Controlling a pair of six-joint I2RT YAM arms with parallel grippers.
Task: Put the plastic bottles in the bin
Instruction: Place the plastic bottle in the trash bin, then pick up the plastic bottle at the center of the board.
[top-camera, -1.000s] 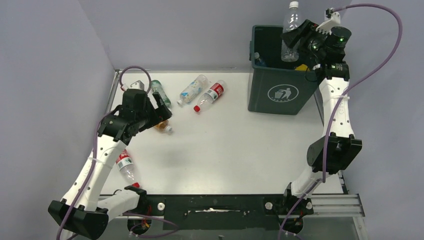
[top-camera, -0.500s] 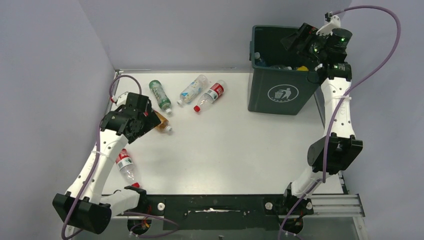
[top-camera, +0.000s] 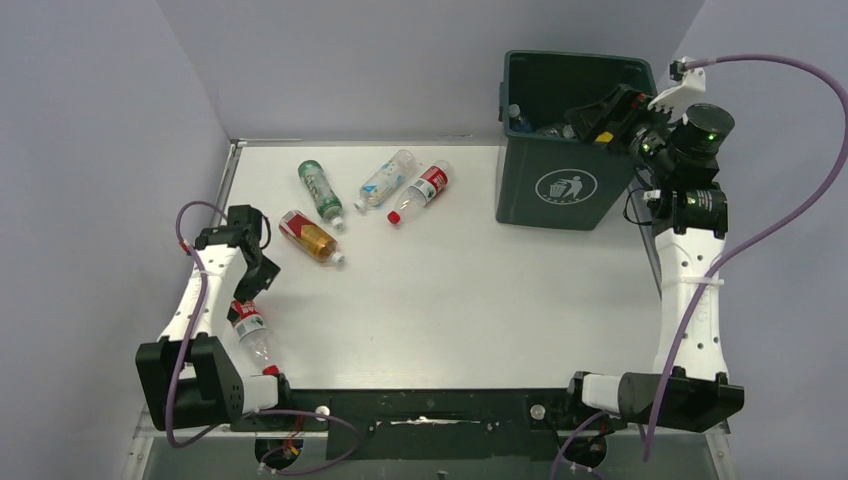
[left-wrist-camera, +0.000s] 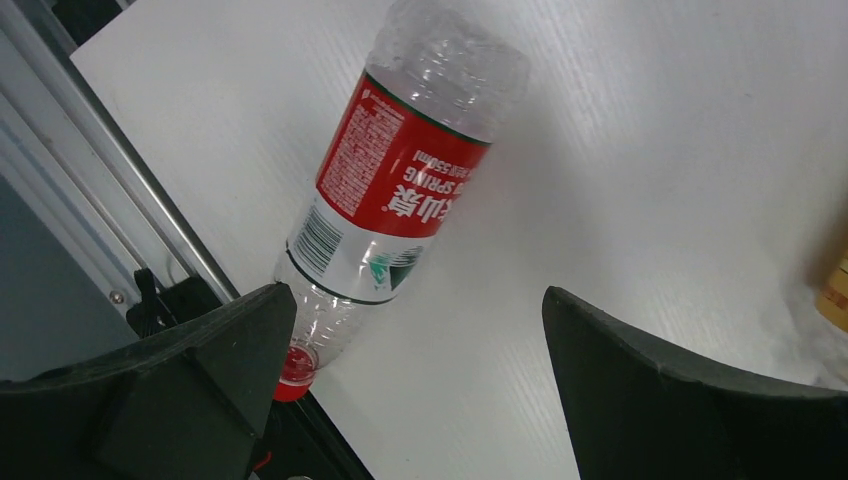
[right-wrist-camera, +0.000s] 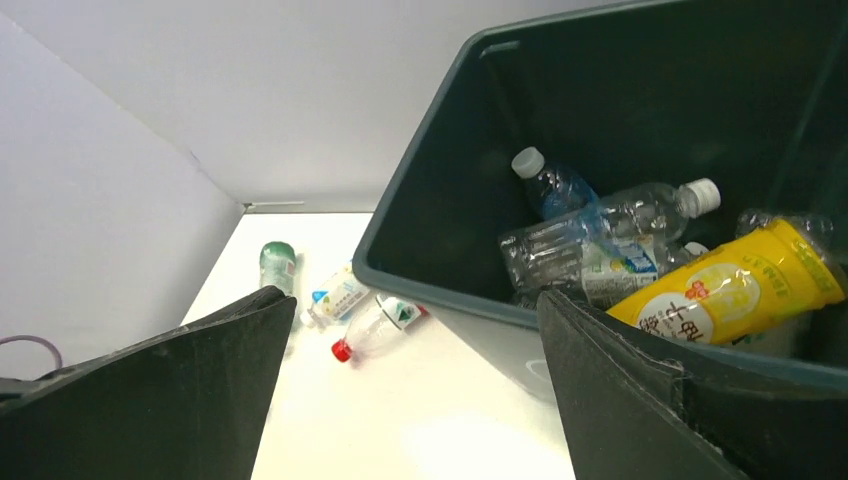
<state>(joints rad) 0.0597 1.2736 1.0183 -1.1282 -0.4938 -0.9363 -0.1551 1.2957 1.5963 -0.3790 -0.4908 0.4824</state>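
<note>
The dark green bin (top-camera: 560, 185) stands at the back right. It holds a yellow bottle (right-wrist-camera: 730, 290), a clear bottle (right-wrist-camera: 600, 240) and a blue one (right-wrist-camera: 555, 185). My right gripper (top-camera: 612, 108) is open and empty over the bin's right rim. On the table lie a green-label bottle (top-camera: 322, 192), a blue-label bottle (top-camera: 386, 178), a red-label bottle (top-camera: 422, 190) and an amber bottle (top-camera: 312, 237). My left gripper (top-camera: 258, 285) is open and empty above another red-label bottle (left-wrist-camera: 405, 190), whose red cap (left-wrist-camera: 295, 370) sits by the left finger.
The table's left rail (left-wrist-camera: 110, 230) runs close beside the near red-label bottle. Grey walls close in the back and both sides. The black base rail (top-camera: 430, 405) lies along the near edge.
The clear bottle held by my right gripper has dropped into the bin, and that gripper has opened and drawn back toward the near side. My left arm has pulled back from the amber bottle to the near red-label bottle.
</note>
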